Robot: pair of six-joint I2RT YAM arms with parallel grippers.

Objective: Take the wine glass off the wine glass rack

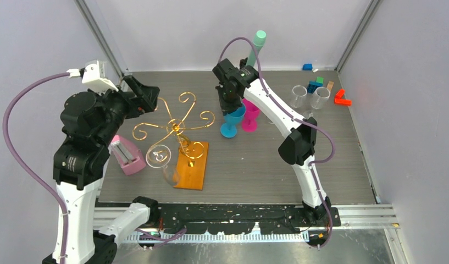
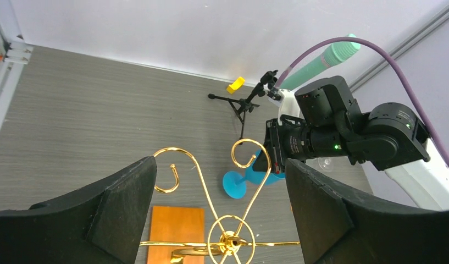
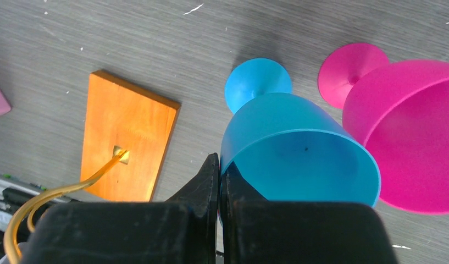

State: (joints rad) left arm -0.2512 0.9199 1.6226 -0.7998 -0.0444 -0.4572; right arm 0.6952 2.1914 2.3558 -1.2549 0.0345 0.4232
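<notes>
The blue wine glass is being pinched at its rim by the right hand, foot seemingly on the worktop; it should be released only once steady. The left hand is being held spread over the wine glass rack, a clear glass hanging there.

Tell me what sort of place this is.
Probably a lab robot test cell, not a home: bare panel walls on metal framing, the left arm and right arm bolted to a rail, and mixed props like the gold rack, blue goblet and toy blocks.
</notes>
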